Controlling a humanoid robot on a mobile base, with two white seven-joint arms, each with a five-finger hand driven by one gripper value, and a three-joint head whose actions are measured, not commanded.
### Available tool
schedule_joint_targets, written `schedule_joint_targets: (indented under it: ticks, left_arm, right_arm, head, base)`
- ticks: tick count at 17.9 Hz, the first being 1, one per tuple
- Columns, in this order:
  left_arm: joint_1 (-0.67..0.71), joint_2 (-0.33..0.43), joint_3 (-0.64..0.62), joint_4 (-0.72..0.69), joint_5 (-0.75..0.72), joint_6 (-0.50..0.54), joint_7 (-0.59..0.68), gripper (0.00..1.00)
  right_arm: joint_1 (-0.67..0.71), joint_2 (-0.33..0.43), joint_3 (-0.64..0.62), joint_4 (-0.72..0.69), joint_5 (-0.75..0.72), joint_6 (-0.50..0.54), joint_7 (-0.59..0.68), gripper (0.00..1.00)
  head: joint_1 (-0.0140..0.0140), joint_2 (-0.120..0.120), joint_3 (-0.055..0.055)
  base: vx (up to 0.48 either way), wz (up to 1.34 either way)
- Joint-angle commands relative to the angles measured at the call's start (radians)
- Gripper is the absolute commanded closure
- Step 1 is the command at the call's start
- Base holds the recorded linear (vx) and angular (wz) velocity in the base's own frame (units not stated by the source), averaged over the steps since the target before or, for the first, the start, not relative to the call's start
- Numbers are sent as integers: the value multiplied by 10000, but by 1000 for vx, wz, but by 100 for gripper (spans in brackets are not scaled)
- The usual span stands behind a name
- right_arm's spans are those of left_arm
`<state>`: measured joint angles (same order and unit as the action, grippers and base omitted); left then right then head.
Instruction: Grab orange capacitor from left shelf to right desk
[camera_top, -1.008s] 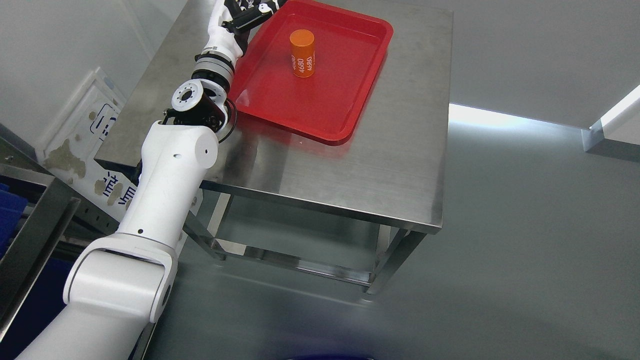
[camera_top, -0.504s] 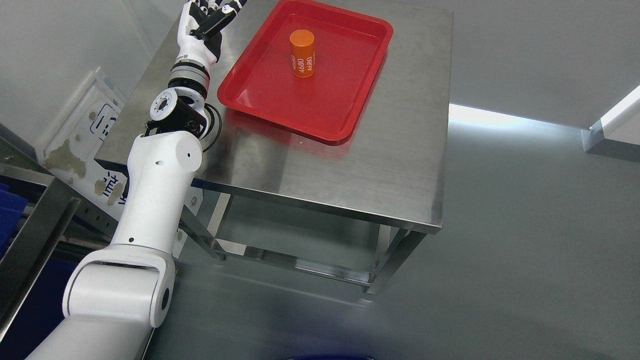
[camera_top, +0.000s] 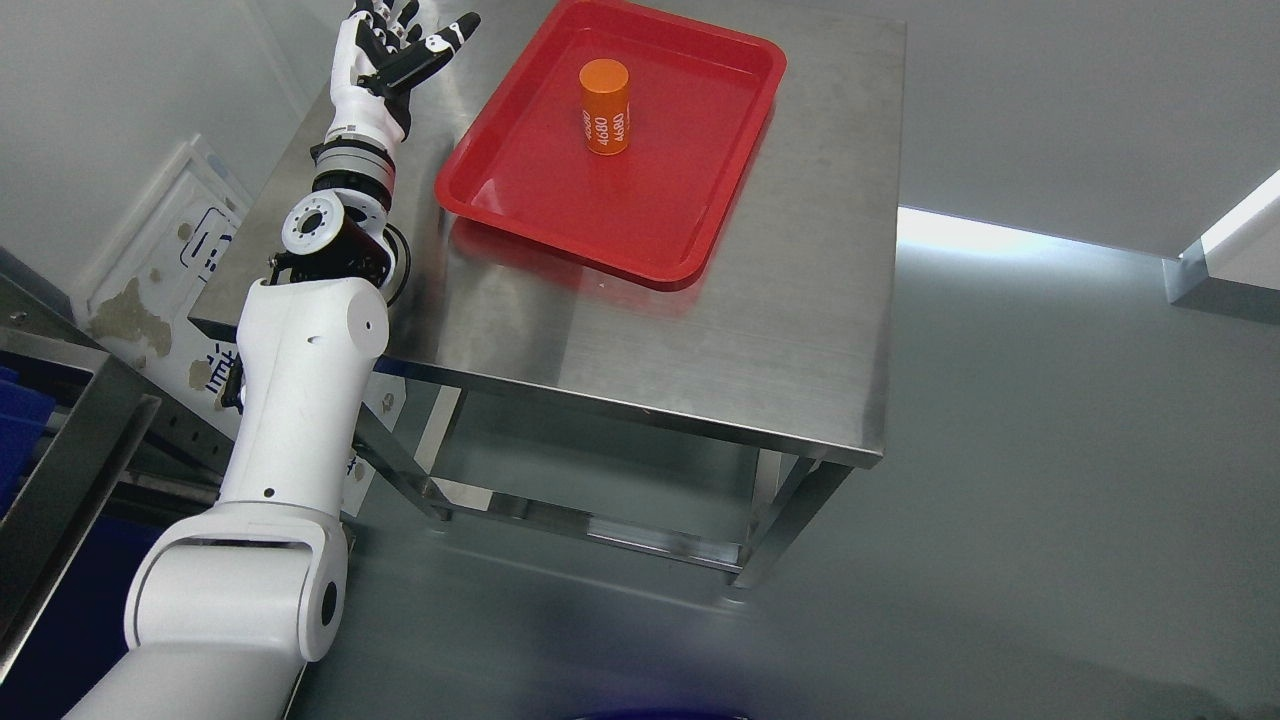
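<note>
orange capacitor (camera_top: 605, 106): upright in red tray (camera_top: 560, 215), toward its far end | tray: on steel table (camera_top: 760, 330), far half | left hand (camera_top: 385, 55): at 9 o'clock from capacitor, well apart, over table's far-left edge, arm stretched up from lower left | fingers (camera_top: 458, 28): spread wide, holding nothing, touching nothing

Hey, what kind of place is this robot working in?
Probably a lab or factory test cell: a bare stainless steel table, a red tray holding an orange capacitor, and plain grey flooring.
</note>
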<state>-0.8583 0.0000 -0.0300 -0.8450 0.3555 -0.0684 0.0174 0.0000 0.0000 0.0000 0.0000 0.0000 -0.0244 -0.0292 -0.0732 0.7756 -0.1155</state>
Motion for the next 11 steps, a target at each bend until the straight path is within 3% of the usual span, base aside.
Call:
schedule_joint_targets:
  ticks: [1, 5, 11]
  left_arm:
    - [38, 175, 745, -94, -486, 24, -310, 0]
    - [54, 175, 745, -79, -854, 24, -1384, 0]
    - [54, 175, 852, -79, -855, 24, -1324, 0]
  right_arm:
    - [199, -175, -123, -175, 46, -1, 0, 0]
    - [199, -175, -123, -175, 46, -1, 0, 0]
    - [199, -175, -123, -175, 46, -1, 0, 0]
  head:
    - [0, 0, 0]
    - [0, 0, 0]
    - [0, 0, 0]
  base:
    - [0, 0]
    - [0, 0]
    - [0, 0]
